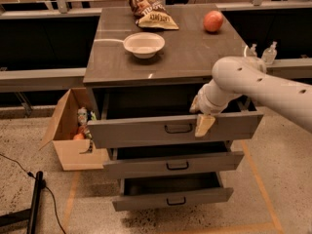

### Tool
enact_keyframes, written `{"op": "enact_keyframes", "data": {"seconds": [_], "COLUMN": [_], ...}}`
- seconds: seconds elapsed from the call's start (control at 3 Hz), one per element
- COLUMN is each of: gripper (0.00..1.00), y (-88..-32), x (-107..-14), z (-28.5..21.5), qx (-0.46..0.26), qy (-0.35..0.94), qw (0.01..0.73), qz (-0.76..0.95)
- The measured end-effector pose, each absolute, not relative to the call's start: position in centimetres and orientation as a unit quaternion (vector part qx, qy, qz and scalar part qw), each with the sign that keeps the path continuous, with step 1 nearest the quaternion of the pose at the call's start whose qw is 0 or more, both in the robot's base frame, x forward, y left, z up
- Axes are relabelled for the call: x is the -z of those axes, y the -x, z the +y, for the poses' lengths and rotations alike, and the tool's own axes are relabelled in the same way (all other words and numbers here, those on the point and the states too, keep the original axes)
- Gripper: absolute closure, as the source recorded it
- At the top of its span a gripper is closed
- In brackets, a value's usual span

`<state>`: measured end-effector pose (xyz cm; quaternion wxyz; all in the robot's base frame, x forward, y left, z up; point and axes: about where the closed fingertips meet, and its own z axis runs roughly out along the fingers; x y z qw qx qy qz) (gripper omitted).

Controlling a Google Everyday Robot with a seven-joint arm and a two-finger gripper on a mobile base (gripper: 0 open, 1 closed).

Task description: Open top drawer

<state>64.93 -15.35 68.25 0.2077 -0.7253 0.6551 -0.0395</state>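
The top drawer (141,131) is the uppermost grey drawer of the cabinet. It stands pulled well out, with its dark inside showing behind the front panel. Its small dark handle (178,128) is at the panel's middle. My gripper (202,118), on the white arm coming in from the right, sits at the panel's upper edge just right of the handle. A tan part of it hangs down in front of the panel.
The middle drawer (146,168) and bottom drawer (156,199) also stand partly out. On the cabinet top (195,52) are a white bowl (144,44), a chip bag (151,9) and an apple (213,21). A cardboard box (68,150) stands at the left, and a black pole (35,199) at the lower left.
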Motion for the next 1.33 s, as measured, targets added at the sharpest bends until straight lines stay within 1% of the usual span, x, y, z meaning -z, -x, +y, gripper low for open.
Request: {"op": "enact_keyframes", "data": {"seconds": [0.33, 0.67, 1.0, 1.33], "gripper": [0.01, 0.00, 0.00, 0.00], "y": [-61.8, -59.8, -59.0, -58.5], "x": [-72.3, -74.5, -74.9, -73.1], "z": [-15.2, -15.1, -14.7, -14.7], "qx": [0.000, -0.028, -0.048, -0.072], "qy": [0.726, 0.727, 0.732, 0.729], "qw": [0.190, 0.175, 0.166, 0.144], "qz": [0.661, 0.663, 0.659, 0.665]}}
